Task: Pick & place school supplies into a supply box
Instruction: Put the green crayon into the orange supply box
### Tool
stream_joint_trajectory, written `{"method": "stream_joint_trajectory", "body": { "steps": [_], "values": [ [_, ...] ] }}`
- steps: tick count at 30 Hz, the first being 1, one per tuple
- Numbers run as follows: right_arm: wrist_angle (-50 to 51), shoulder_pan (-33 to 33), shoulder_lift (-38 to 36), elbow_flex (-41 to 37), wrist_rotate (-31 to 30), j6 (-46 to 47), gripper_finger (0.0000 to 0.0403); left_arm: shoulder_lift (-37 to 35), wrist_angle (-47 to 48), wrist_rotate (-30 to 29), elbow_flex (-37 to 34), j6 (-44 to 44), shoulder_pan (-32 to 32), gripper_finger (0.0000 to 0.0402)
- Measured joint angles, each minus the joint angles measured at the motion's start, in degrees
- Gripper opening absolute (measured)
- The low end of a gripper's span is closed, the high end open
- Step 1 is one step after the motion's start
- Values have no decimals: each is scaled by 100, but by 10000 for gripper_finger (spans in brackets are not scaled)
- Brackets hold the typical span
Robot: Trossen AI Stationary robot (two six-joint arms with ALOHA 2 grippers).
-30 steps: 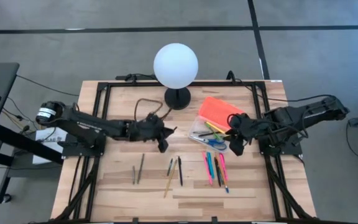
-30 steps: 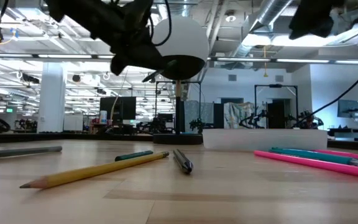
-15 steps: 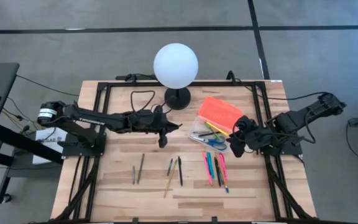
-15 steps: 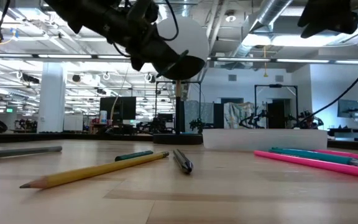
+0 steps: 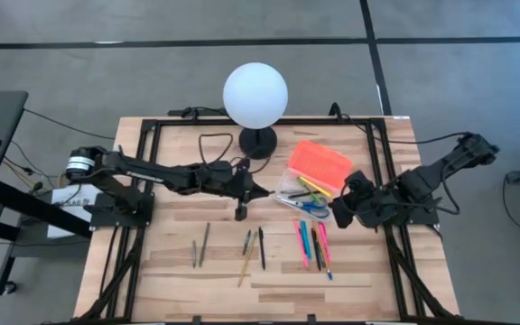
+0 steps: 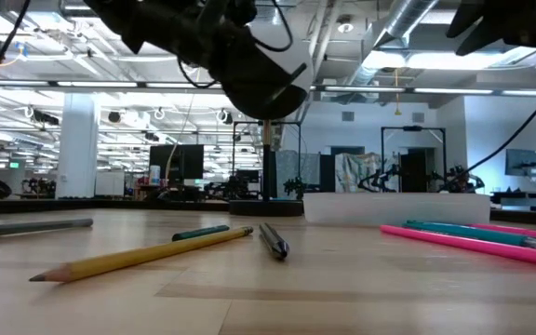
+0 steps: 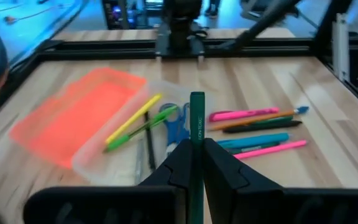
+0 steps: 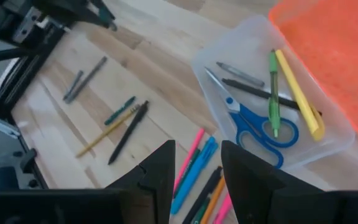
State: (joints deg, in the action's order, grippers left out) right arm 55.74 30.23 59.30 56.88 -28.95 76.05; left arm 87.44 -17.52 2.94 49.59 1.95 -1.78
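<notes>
Overhead, left gripper (image 5: 242, 209) has stretched further toward mid-frame than a second ago, closing on the supply box (image 5: 307, 194) right of centre; the carry looks well along. Right gripper (image 5: 341, 212) has drawn back a little and hangs just right of the box, jaws apart and empty. Loose pens and pencils (image 5: 260, 247) lie in rows below centre; the globe lamp (image 5: 255, 95) stands at upper centre, clear of the path.

Table-level view: a yellow pencil (image 6: 142, 254) lies at lower left, pink and teal pens (image 6: 463, 240) at right.

Left wrist view: jaws are clamped on a green pen (image 7: 196, 143), pointing at the box with scissors (image 7: 178, 124) inside, orange lid (image 7: 79, 112) open beside it.

Right wrist view: the scissors (image 8: 253, 124) and several pens already rest in the box.
</notes>
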Motion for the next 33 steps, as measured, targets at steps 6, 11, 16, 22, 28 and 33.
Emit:
{"method": "stream_joint_trajectory", "body": {
  "steps": [6, 11, 16, 22, 28, 33],
  "values": [
    [-22, 197, 516, 2, 51, 631, 122, 613, 65, 183, 631, 303, -40, 13],
    [-49, 543, 1043, 2, 258, 1354, 122, 1267, 493, 467, 1391, 638, -107, 13],
    [-119, 1045, 1561, 2, 350, 2399, 122, 1941, 1142, 545, 2252, 952, -109, 13],
    [-478, 1727, 2070, 4, 251, 3683, 122, 2835, 2239, 353, 3442, 1244, -131, 13],
    [-903, 2256, 2497, 2, 133, 4491, 122, 3470, 3066, -65, 4328, 1594, -182, 13],
    [-1339, 2368, 2841, 2, 112, 4498, 122, 3760, 3235, -243, 4642, 2091, -237, 14]
  ]
}}
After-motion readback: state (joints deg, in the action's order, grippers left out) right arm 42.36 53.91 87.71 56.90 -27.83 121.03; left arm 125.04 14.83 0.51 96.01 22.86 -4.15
